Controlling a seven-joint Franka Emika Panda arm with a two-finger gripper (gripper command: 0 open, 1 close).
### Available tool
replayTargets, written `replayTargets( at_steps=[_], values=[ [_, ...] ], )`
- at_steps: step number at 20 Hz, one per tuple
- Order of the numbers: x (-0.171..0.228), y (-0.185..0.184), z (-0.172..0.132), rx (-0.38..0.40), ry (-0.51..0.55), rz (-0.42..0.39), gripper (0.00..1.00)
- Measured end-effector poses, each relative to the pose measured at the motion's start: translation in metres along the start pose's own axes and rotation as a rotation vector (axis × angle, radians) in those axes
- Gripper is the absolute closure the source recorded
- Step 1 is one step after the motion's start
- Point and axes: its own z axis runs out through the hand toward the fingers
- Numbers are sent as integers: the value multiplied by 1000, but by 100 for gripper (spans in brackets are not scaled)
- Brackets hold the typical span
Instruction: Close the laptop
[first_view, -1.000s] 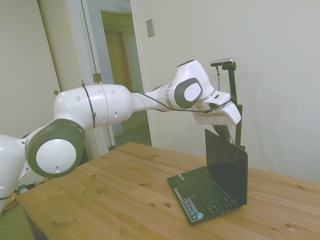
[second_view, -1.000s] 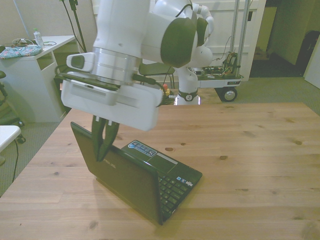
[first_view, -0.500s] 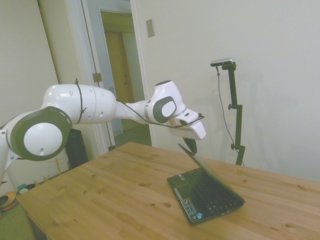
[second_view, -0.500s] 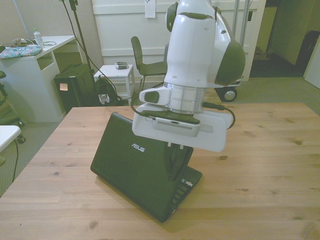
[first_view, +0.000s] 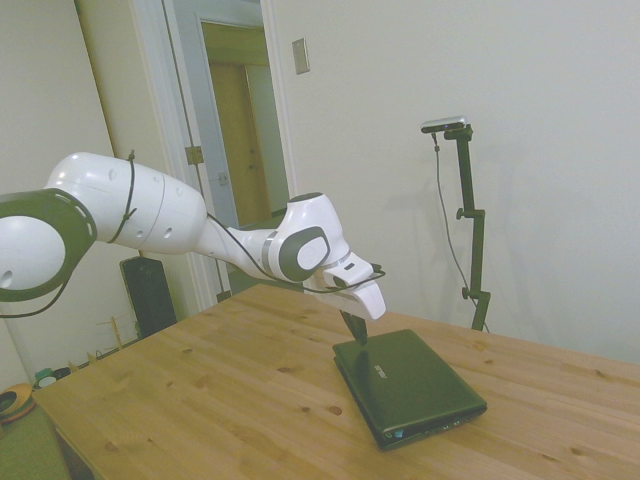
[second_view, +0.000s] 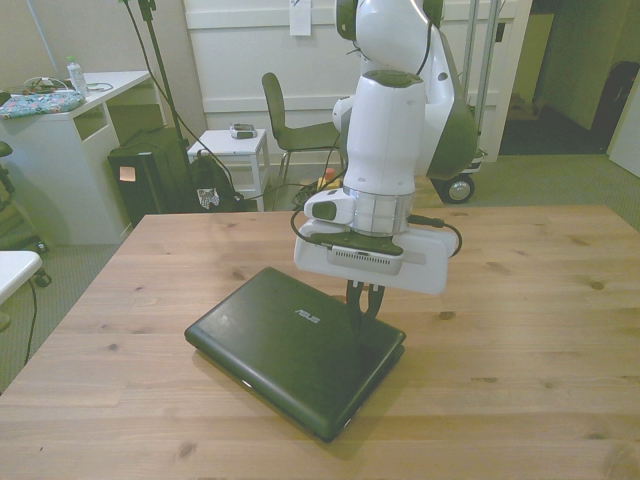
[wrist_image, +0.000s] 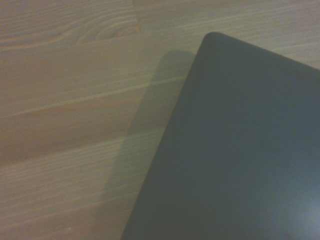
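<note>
Black laptop shut, lid flat

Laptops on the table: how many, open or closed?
1. The laptop lies closed on the table, toward the front view's left, with the gripper at its lid. None hidden, apparently.

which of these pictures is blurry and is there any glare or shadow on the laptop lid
Wrist view: soft and out of focus, the small black glossy-lidded laptop throwing a faint shadow on the wooden table. Front view: sharp, with a pale sheen on the lid. Side view: fairly sharp, lid evenly dark.
</note>
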Motion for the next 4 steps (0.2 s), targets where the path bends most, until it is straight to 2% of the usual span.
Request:
replayTargets(
  at_steps=[4],
  values=[
    [-15,-12,-71,85,-25,-3,100]
  ],
)
